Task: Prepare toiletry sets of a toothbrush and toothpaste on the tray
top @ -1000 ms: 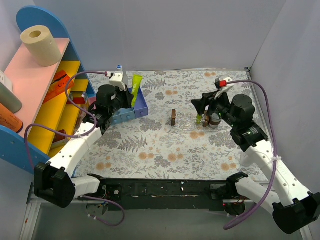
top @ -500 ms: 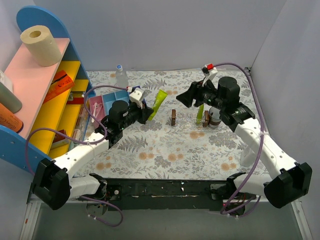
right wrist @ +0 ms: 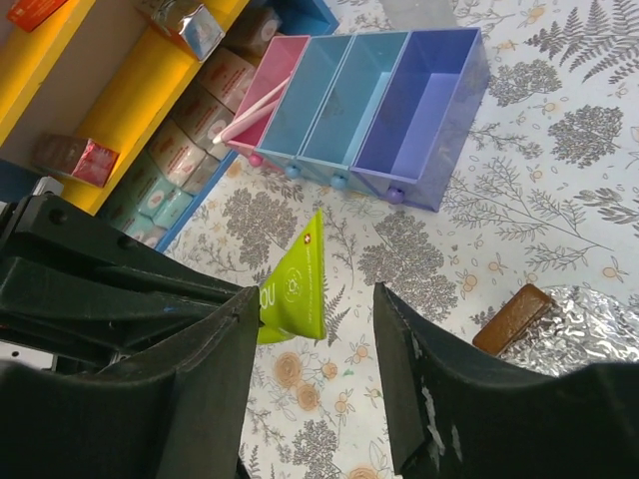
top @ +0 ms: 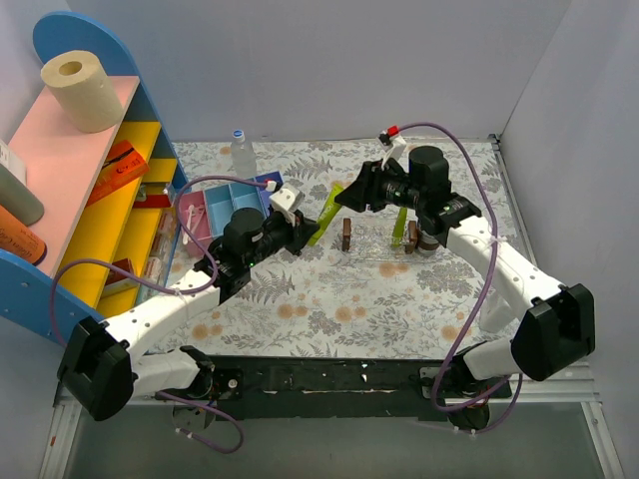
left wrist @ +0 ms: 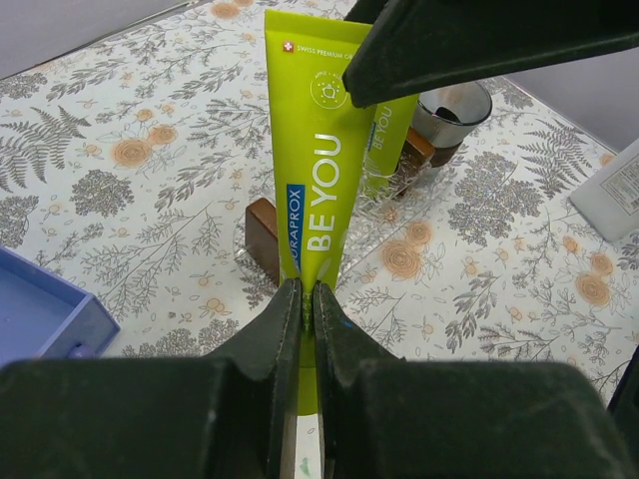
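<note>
Floral-printed cloth (top: 300, 299) covers the table, with plain grey walls behind and a yellow-and-pink shelf unit (top: 90, 190) on the left. From overhead, the left gripper (top: 305, 233) holds a toothpaste (top: 327, 212) tilted up over mid-table, its flat end toward the right gripper (top: 357, 190). To their right a second toothpaste (top: 400, 225) stands on the faint clear tray (top: 384, 257) beside a dark cup (top: 427, 241). A brown block (top: 346, 235) stands at the tray's left edge.

The left wrist camera adds what the overhead view cannot: its fingers are pinched tight on the tube's cap end, and the lettering reads BE YOU.

The right wrist camera shows its own fingers spread wide with the tube's flat end between them; I cannot tell whether they touch it. Only here is the toothbrush (right wrist: 250, 115) plain to see, lying in the pink compartment of the blue compartment box (right wrist: 419, 110), left of both grippers.
</note>
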Controlling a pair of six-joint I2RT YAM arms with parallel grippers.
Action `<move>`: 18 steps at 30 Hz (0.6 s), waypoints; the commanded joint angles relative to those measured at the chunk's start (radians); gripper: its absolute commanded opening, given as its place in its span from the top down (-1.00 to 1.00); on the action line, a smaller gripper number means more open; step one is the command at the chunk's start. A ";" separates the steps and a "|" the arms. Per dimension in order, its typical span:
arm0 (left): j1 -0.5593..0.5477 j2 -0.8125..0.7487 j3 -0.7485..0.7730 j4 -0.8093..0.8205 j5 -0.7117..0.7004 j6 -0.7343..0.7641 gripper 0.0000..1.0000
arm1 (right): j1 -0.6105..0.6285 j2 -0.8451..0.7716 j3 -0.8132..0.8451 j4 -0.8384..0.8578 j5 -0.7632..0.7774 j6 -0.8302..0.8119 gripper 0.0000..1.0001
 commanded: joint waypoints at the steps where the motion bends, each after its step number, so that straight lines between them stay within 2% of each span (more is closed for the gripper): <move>1: -0.018 -0.046 -0.005 0.040 -0.029 0.027 1.00 | 0.015 0.007 0.061 0.057 -0.039 0.019 -0.08; 5: -0.027 -0.047 -0.008 0.040 -0.033 0.030 1.00 | 0.020 0.015 0.058 0.059 -0.054 0.022 0.14; 8: -0.031 -0.049 -0.010 0.040 -0.040 0.035 1.00 | 0.023 0.013 0.055 0.062 -0.062 0.021 0.49; 9: -0.030 -0.050 -0.011 0.040 -0.040 0.035 1.00 | 0.022 0.013 0.053 0.063 -0.060 0.021 0.67; 12: -0.033 -0.053 -0.015 0.041 -0.037 0.041 1.00 | 0.022 0.013 0.044 0.069 -0.057 0.021 0.97; 14: -0.033 -0.049 -0.015 0.040 -0.035 0.041 1.00 | 0.022 0.007 0.030 0.089 -0.057 0.024 0.97; 17: -0.033 -0.052 -0.011 0.030 -0.050 0.027 0.61 | 0.022 -0.014 0.007 0.144 -0.072 0.016 0.97; 18: -0.033 -0.053 -0.013 0.032 -0.052 0.026 0.07 | 0.022 -0.025 0.001 0.154 -0.072 0.001 0.97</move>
